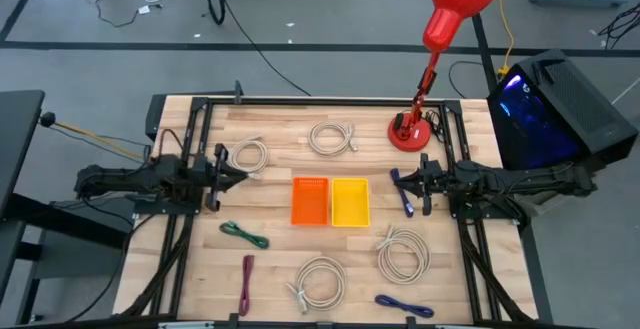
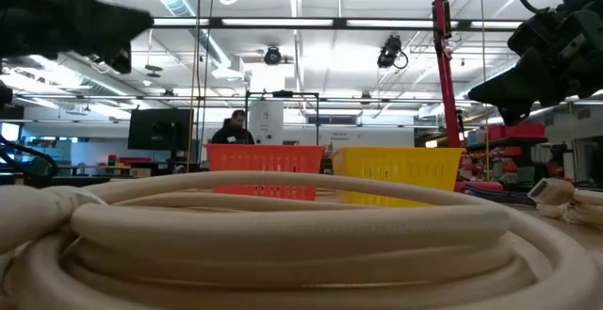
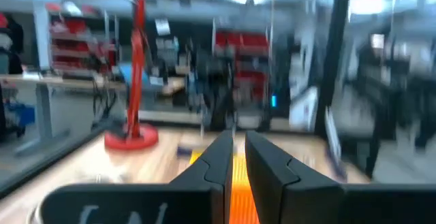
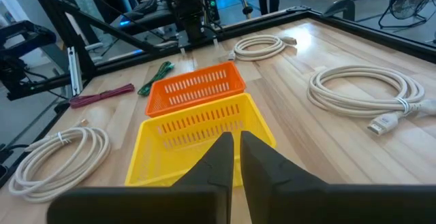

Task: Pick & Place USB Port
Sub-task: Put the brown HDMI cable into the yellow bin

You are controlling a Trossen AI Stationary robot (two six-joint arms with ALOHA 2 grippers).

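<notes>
Wooden table (image 1: 270,259): blue cable (image 1: 405,199) just beside empty, nearly closed right end effector (image 1: 412,182).

Looked like a robotics lab or workshop: open hall with strip lights (image 2: 236,23) on a high ceiling, red parts shelving (image 3: 71,43), workbenches with a monitor (image 2: 158,127), a seated person (image 2: 231,131) in the background, loose cables on grey floor (image 1: 330,9), a wooden test table (image 1: 300,129) framed in black rails.
</notes>
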